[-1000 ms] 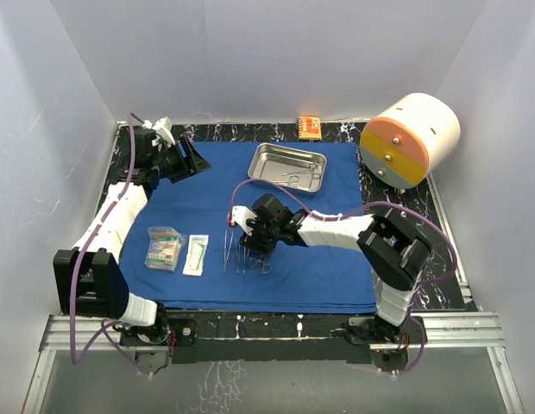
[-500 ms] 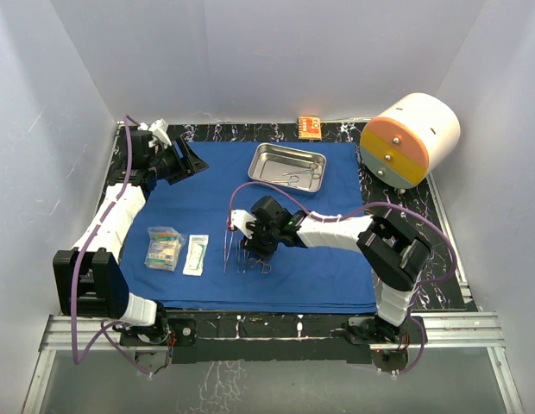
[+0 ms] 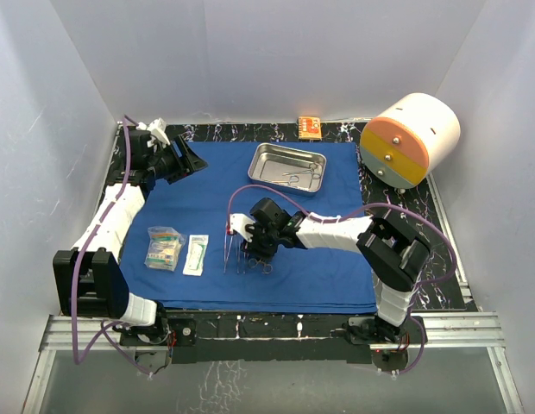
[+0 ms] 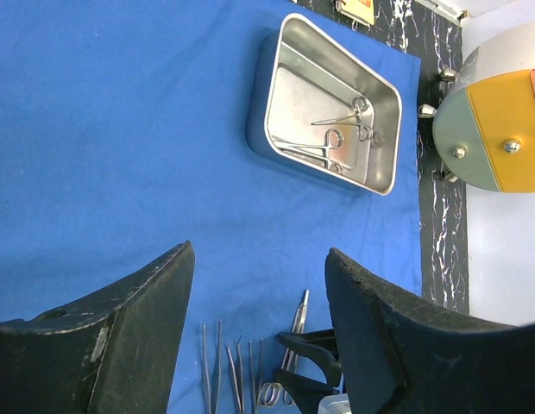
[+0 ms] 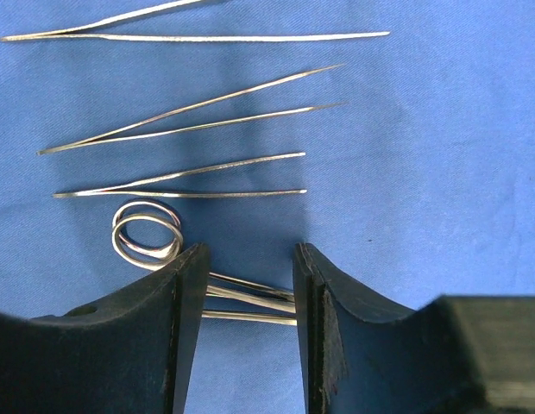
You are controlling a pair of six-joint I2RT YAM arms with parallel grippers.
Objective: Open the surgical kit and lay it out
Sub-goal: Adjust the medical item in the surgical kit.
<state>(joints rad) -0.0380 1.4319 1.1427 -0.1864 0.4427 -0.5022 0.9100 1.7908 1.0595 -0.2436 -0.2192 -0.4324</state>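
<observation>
Landmark for every position below: the steel tray (image 3: 261,164).

Top view: the tray sits at the far side of the blue cloth wrap (image 3: 336,259), which is spread flat on the counter. The right pincer (image 3: 250,246) hangs low over a row of instruments on the near side of the tray. Two clear packets (image 3: 164,248) lie left of that row. The left pincer (image 3: 190,159) stands left of the tray, well apart from the row.

Left wrist view: we see the left pincer (image 4: 259,259) with jaws wide apart and nothing between them. Two clamps (image 4: 336,138) lie in the tray (image 4: 293,95).

Right wrist view: the right pincer (image 5: 250,254) has its jaws apart, unclamped, straddling a ring-handled clamp (image 5: 148,233) directly beneath. Three forceps (image 5: 181,175) lie alongside. We judge that the clamp's long axis runs from jaw to jaw, along the closing line. The right arm, the nearer one, would therefore need a wrist turn before any grasp.
</observation>
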